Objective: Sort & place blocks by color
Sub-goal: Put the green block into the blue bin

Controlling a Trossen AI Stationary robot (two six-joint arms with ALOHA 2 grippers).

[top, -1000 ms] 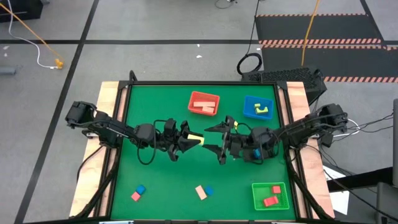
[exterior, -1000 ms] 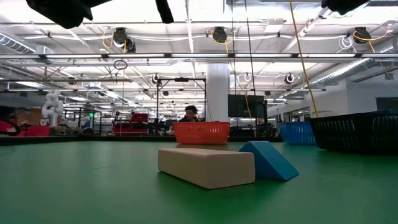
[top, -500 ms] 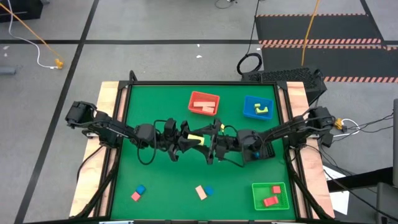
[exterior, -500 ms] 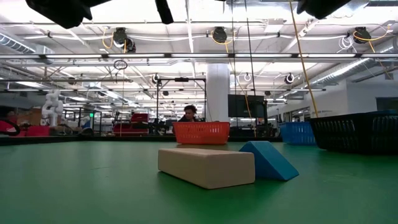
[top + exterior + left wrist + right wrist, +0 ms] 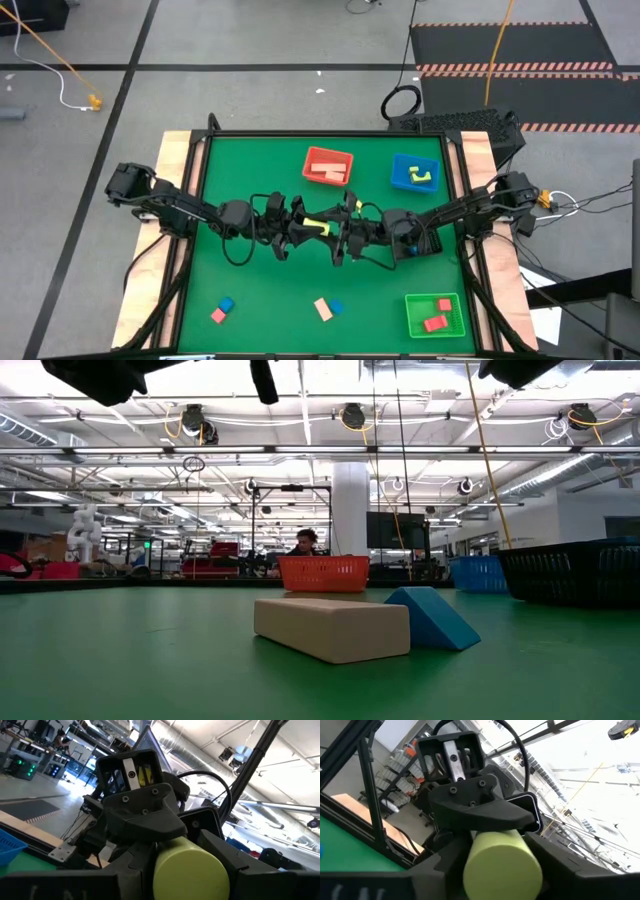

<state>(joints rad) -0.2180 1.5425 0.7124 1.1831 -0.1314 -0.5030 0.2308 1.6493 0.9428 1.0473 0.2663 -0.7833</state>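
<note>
Green mat [image 5: 250,160], mid-table: L gripper [image 5: 308,227] and R gripper [image 5: 338,232] meet nose to nose above it, L clamped on one end of a yellow-green cylinder [image 5: 317,224], R still closing on the other. Red tray [image 5: 328,165] w/ pale blocks, blue tray [image 5: 416,172] w/ yellow-green piece, green tray [image 5: 436,314] w/ red blocks [image 5: 434,323]. Loose near front edge: wood bar [image 5: 332,627] touching blue wedge [image 5: 432,616], plus red+blue pair [image 5: 222,309].
</note>
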